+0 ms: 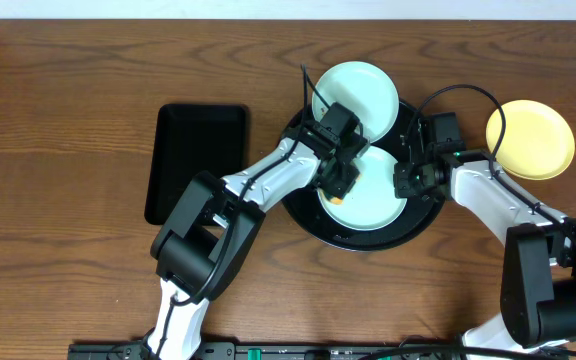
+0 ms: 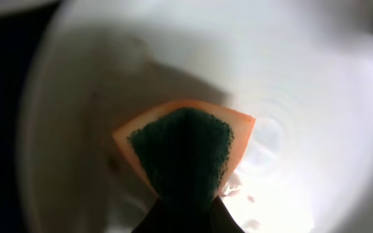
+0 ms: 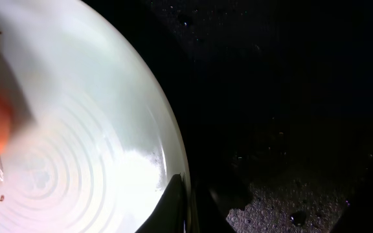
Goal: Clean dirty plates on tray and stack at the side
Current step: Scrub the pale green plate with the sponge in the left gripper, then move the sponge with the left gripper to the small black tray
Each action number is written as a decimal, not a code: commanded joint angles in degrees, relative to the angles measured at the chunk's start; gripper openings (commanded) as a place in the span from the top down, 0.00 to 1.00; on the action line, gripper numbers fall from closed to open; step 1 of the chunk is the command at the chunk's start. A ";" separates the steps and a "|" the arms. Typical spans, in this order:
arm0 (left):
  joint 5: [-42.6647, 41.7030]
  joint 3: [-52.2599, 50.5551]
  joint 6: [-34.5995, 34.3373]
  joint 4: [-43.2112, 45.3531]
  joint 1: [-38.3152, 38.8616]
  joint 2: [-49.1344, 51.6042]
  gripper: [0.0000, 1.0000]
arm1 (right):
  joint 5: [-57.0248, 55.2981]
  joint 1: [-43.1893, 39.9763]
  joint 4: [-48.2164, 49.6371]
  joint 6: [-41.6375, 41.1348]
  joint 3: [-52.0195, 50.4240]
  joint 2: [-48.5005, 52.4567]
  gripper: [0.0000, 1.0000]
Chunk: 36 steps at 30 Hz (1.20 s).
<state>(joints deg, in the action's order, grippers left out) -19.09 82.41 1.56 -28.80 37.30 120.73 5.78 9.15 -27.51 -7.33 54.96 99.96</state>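
- The left gripper (image 1: 336, 183) is clamping an orange sponge (image 2: 183, 152) (green scouring face toward the wrist camera) and holding it against the tray plate (image 1: 376, 208).
- The right gripper (image 1: 408, 182) is pinching that plate's right rim, which is running between its fingers.
- The tray plate is lying inside the tray (image 1: 368, 241), showing a few brown specks.
- The back plate (image 1: 363, 90) is overlapping the tray's far rim.
- The yellow plate (image 1: 530, 138) is sitting on the table, right of the tray.
- A small tray (image 1: 196, 163) is lying well to the left.

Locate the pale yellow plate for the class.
In the overhead view, the pale yellow plate lies on the wooden table at far right, outside the round black tray, beside the right arm.
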 commanded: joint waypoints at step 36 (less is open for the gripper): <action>17.66 0.35 -7.67 -25.62 -24.87 -25.68 0.92 | 0.28 1.11 -0.26 0.72 -0.81 0.46 0.83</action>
<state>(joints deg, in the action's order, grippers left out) -6.13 84.40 -4.93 -54.37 15.20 94.89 6.00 9.15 -27.77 -6.63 54.87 100.01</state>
